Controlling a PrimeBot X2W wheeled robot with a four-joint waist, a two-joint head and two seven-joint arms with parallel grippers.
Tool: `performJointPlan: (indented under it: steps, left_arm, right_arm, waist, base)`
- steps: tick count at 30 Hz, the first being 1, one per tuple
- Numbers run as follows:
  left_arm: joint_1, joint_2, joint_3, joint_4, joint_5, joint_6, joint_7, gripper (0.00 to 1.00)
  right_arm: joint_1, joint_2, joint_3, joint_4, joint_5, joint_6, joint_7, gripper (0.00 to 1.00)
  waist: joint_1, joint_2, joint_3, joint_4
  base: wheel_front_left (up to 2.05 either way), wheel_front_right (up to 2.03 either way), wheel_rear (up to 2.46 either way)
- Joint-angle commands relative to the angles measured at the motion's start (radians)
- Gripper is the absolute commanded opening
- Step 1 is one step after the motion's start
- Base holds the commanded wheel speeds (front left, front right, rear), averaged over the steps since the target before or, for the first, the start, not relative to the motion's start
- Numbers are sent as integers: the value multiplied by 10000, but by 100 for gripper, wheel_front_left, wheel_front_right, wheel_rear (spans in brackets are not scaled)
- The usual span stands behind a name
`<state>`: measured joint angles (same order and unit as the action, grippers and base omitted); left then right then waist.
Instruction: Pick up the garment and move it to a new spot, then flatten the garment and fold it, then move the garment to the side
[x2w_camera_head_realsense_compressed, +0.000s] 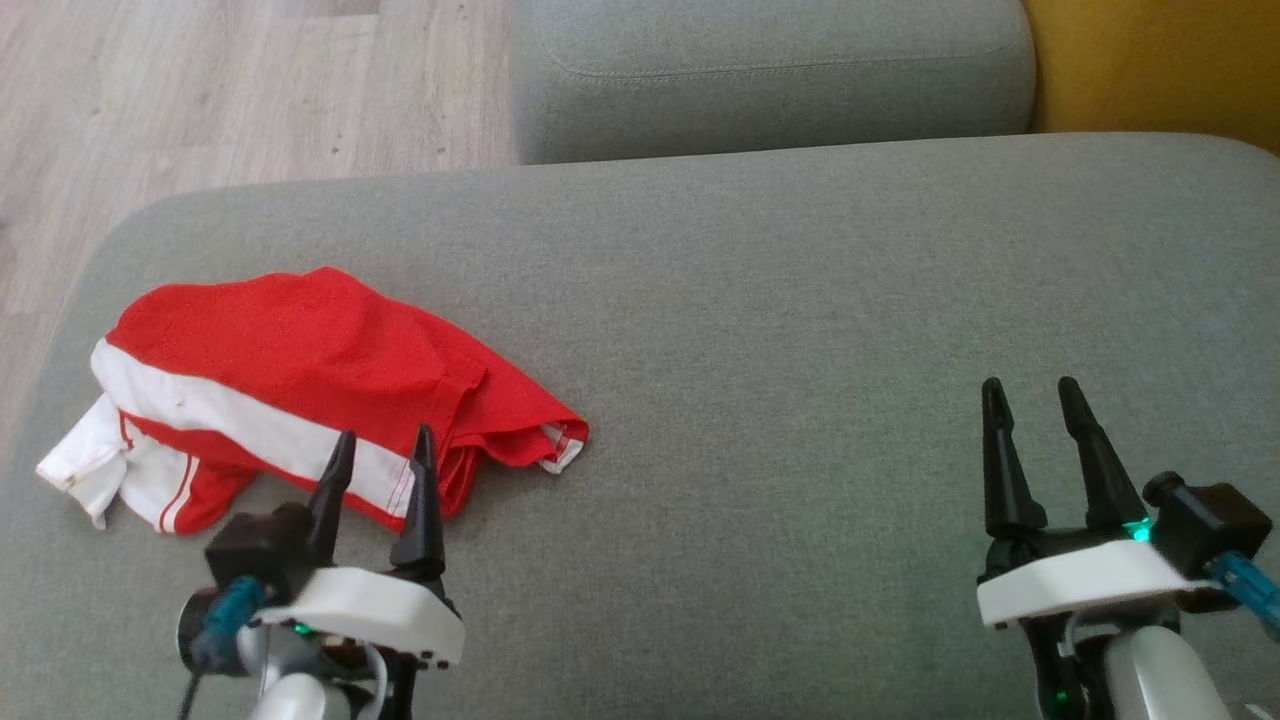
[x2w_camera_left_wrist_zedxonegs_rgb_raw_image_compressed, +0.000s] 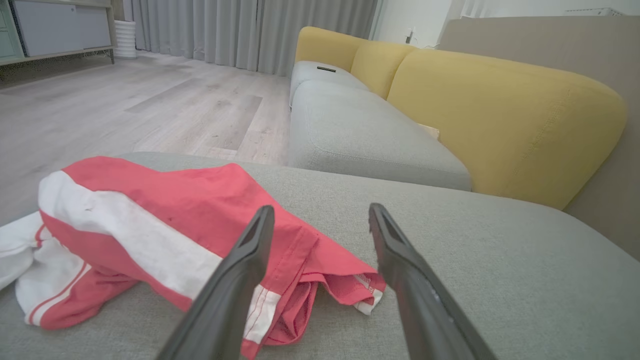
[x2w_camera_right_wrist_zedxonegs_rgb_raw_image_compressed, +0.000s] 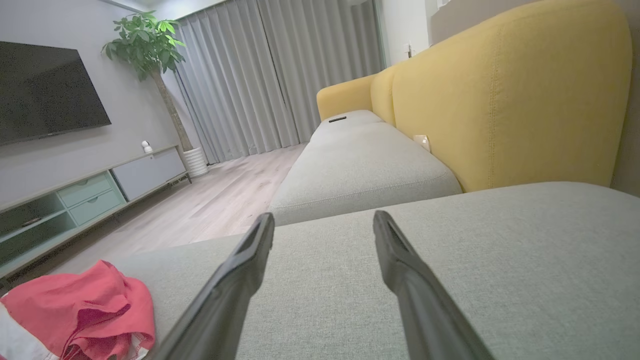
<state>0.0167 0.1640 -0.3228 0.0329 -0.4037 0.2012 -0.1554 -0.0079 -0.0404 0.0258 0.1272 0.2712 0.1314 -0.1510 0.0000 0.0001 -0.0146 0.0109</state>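
Grey sofa cushion (x2w_camera_head_realsense_compressed: 800, 300) | wood floor (x2w_camera_head_realsense_compressed: 200, 90) | yellow backrest (x2w_camera_left_wrist_zedxonegs_rgb_raw_image_compressed: 500, 120) | red garment (x2w_camera_head_realsense_compressed: 300, 350) crumpled left

surface: broad grey fabric seat cushion (x2w_camera_head_realsense_compressed: 800, 300), rounded at its left corner
lying on it: red garment (x2w_camera_head_realsense_compressed: 300, 370) with a white band, crumpled in a low heap near the left edge
garment ends: white part toward the cushion's left edge, trimmed hem toward the middle
beyond: second grey seat cushion (x2w_camera_head_realsense_compressed: 770, 70)
on that: small flat dark object (x2w_camera_left_wrist_zedxonegs_rgb_raw_image_compressed: 326, 69), too small to name
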Motion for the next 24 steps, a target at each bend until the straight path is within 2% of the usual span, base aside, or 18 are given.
performJointPlan:
  steps: [1, 17, 21, 24]
  left_arm:
    - [-466, 247, 104, -456, 358, 128, -156, 100]
    - [-665, 839, -1276, -295, 2347, 964, -623, 100]
    - [-672, 778, -1352, -466, 2481, 1193, -740, 100]
    - [-571, 603, -1114, -717, 2373, 1183, -828, 100]
  right_arm:
    - [-282, -82, 235, -428, -386, -6, -191, 100]
    - [-234, -90, 555, -576, -2661, -7, -663, 100]
    - [-237, -92, 592, -656, -3133, -7, -781, 100]
    - [-237, -94, 657, -740, -3270, -7, -870, 100]
  waist:
    - [0, -1, -3, -9]
    - [0, -1, -60, -83]
    - [0, -1, -53, -43]
    - [0, -1, -49, -8]
  base:
    - [0, 0, 0]
    - [0, 0, 0]
    - [0, 0, 0]
    - [0, 0, 0]
